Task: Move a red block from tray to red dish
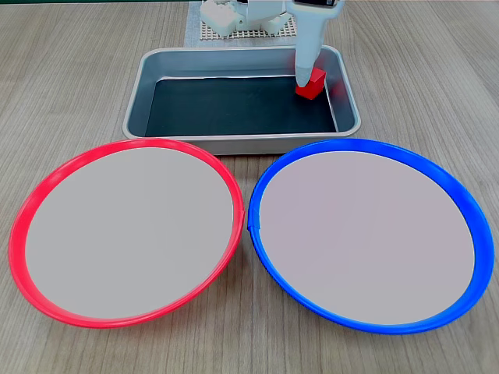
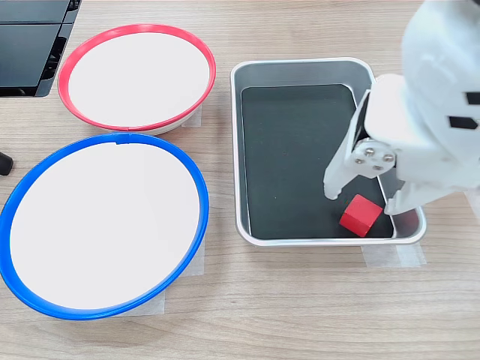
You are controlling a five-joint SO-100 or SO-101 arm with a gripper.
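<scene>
The red block (image 2: pixel 360 215) lies on the dark bottom of the grey metal tray (image 2: pixel 300 64), in the corner nearest the arm; in the first exterior view the red block (image 1: pixel 310 84) shows at the tray's (image 1: pixel 234 142) far right. My white gripper (image 2: pixel 363 201) is lowered into the tray and open, one finger on each side of the block, with a visible gap at the finger on the second exterior view's left. One finger (image 1: pixel 302 62) hides part of the block. The red dish (image 1: pixel 125 230) sits empty at the first exterior view's front left.
A blue-rimmed dish (image 1: pixel 370 234) of the same size lies beside the red dish (image 2: pixel 136 75), their rims nearly touching. A dark device (image 2: pixel 30 45) sits at the second exterior view's top left. Tape strips hold the tray and dishes to the wooden table.
</scene>
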